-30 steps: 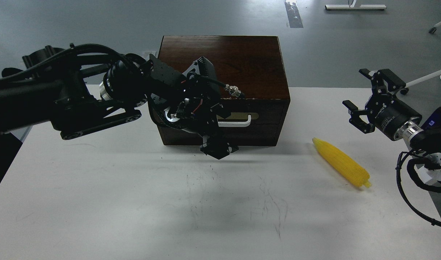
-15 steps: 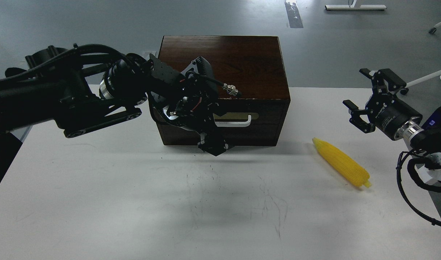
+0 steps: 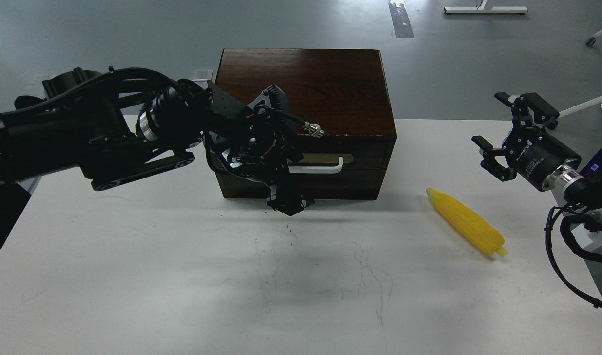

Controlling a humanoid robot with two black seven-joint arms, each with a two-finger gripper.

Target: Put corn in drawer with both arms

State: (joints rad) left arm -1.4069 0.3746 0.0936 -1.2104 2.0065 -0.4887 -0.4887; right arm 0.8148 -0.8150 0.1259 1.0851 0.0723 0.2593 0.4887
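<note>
The yellow corn (image 3: pixel 466 223) lies on the white table (image 3: pixel 182 276), right of the dark wooden cabinet (image 3: pixel 306 84), its tapered end pointing at the cabinet. The drawer (image 3: pixel 360 162) is shut, with its white bar handle (image 3: pixel 323 168) showing. My left arm reaches across the cabinet's front. The left gripper (image 3: pixel 286 201) hangs just below the handle's left end, dark and end-on, so its fingers cannot be told apart. My right gripper (image 3: pixel 496 121) is open and empty, held in the air above and to the right of the corn.
The table's far edge runs behind the cabinet, with grey floor beyond. White chair legs (image 3: pixel 584 104) stand at the far right. Black cables (image 3: pixel 560 246) hang from my right arm near the table's right edge.
My left gripper has shifted a little to the left along the drawer front. My right gripper has drawn slightly to the right. The corn has not moved.
</note>
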